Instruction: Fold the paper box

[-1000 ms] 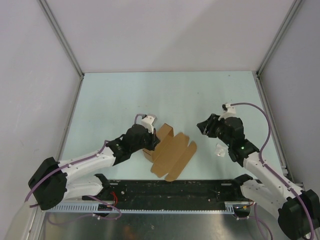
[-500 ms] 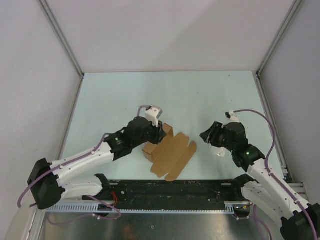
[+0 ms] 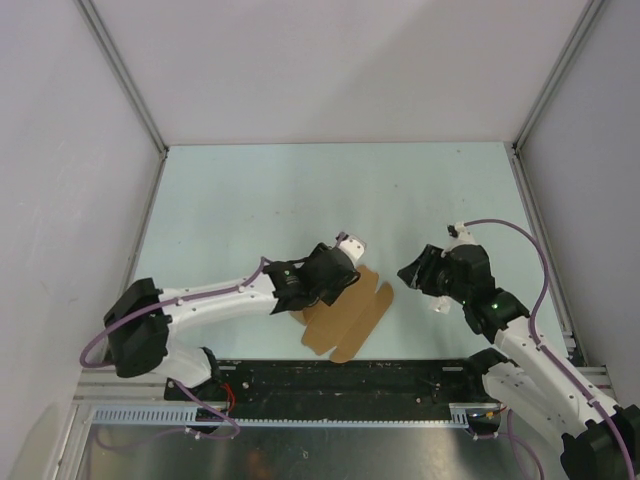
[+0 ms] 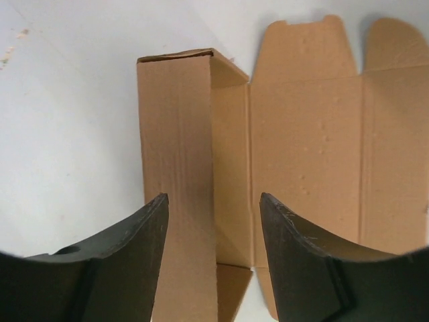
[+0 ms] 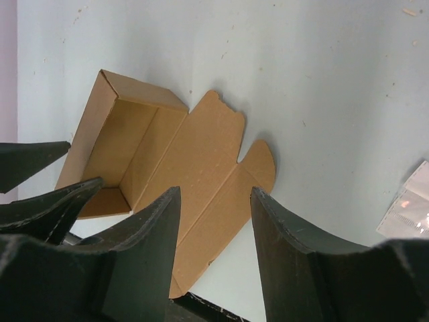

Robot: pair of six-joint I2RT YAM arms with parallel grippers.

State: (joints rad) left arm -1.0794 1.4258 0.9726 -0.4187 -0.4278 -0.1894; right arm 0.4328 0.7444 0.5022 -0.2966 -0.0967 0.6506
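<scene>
The paper box [image 3: 352, 312] lies partly folded on the table, a brown kraft sheet with rounded tab flaps. In the left wrist view its raised side wall [image 4: 177, 134] stands at the left and the flat panels [image 4: 305, 134] spread to the right. My left gripper [image 3: 325, 283] hovers over that raised end, open [image 4: 213, 201], its fingers straddling the wall without touching it. My right gripper [image 3: 408, 270] hangs to the right of the box, open [image 5: 214, 194] and holding nothing. From there the box [image 5: 194, 168] shows as an open trough with flaps.
A small white wad of paper [image 3: 438, 303] lies just right of the box, below the right gripper, and shows again as a crumpled scrap [image 5: 409, 208]. The black base rail [image 3: 340, 375] runs along the near edge. Grey walls enclose the table.
My left gripper has opened and turned, its body swinging right while its fingers stayed above the box's raised wall. The right gripper dropped slightly nearer and stayed open.
</scene>
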